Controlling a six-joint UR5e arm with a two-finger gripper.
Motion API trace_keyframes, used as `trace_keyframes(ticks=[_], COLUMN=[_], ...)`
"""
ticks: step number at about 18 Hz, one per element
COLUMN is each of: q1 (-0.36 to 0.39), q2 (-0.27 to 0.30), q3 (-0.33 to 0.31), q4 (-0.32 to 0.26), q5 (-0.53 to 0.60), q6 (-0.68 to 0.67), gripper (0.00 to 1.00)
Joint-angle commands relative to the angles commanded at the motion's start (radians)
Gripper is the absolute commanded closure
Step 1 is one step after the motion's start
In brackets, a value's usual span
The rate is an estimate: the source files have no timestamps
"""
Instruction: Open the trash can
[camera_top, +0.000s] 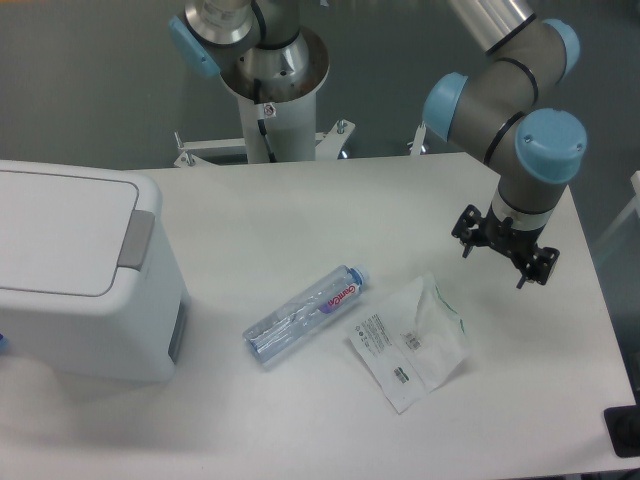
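Over at the table's right side the gripper (505, 250), fingers open and holding nothing, risks sweeping the water bottle (305, 313) while crossing to the closed trash can (85, 275).

I have one fixed view only. It looks down steeply from high at the table's (300, 210) near edge, facing the arm's base pedestal (268, 120) at the far side. It frames most of the tabletop at medium range; the left edge crops the trash can (80, 270).
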Motion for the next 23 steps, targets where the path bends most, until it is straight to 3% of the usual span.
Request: trace_keyframes(ticks=[10,12,14,20,23], q1=[0.0,-0.002,-0.008,-0.061,-0.074], q2=[0.003,0.011,0.014,0.034,0.041], q3=[-0.003,-0.002,-0.002,0.006,0.006], q4=[0.0,0.0,-0.002,-0.018,-0.041], q5=[-0.046,-0.083,-0.126,-0.146,-0.225], q6=[-0.026,-0.081,-0.233,-0.395,-0.517], gripper=[0.0,0.0,0.0,0.0,0.0])
